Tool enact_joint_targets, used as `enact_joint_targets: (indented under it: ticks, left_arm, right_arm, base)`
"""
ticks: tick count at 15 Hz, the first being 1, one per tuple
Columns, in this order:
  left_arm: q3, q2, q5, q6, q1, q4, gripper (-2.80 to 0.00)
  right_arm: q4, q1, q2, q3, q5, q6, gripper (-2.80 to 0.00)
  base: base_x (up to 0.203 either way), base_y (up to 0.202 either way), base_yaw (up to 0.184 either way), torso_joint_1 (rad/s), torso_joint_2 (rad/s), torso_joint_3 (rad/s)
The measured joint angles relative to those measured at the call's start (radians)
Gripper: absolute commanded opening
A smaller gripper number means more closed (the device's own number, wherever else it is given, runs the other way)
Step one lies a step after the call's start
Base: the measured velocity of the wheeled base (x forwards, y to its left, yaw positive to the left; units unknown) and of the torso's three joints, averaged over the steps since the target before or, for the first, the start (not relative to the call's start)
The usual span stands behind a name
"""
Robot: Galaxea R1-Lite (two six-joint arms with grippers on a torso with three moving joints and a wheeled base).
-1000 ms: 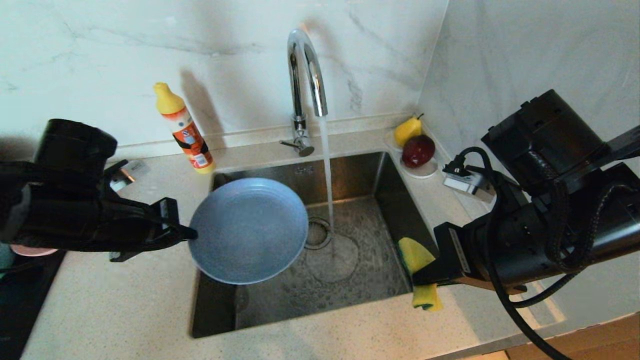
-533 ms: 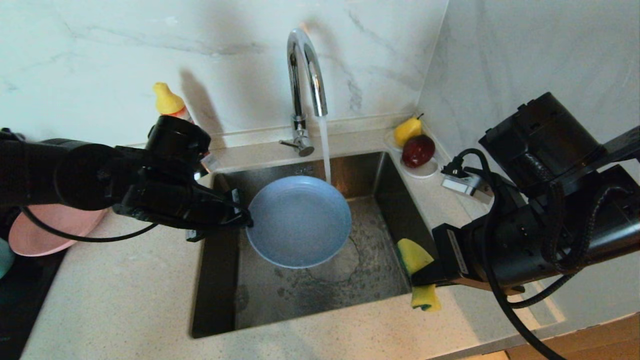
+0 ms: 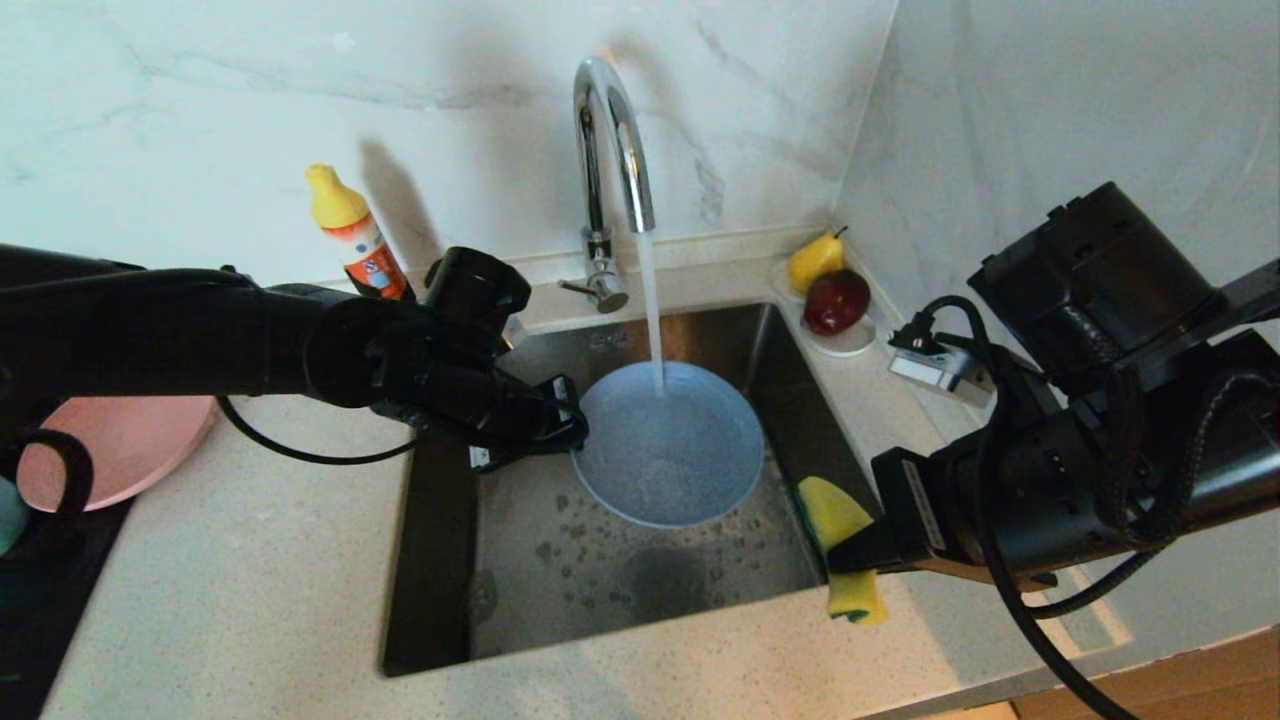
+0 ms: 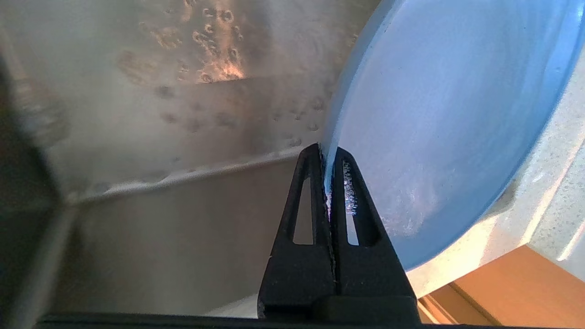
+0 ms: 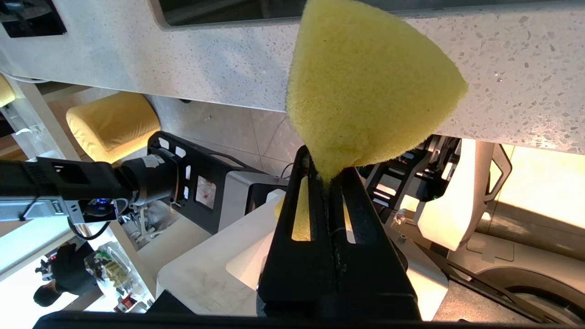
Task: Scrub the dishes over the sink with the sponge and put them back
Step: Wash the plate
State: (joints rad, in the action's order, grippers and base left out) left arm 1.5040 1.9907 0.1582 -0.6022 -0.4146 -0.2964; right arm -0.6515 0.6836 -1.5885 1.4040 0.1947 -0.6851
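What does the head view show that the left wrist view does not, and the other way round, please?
Only the head view shows the tap running onto the light-blue plate, the right pincer shut on the sponge, the pink plate, the orange bottle and the saucer of fruit. Only the left wrist view shows, close up, the plate's rim pinched between the left pincer's fingers. Both show the left pincer holding that plate over the sink.
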Motion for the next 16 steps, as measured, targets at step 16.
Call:
enact_joint_targets:
  ticks: [16]
  left_arm:
    - [-0.087,-0.124,-0.322,0.149,-0.007,-0.004,-2.80]
  right_arm:
    - [0.000,0.002,-0.012,-0.002,0.019,0.000,-2.80]
  base:
    - [0.000,0.000,0.000,0.000,0.00,0.000]
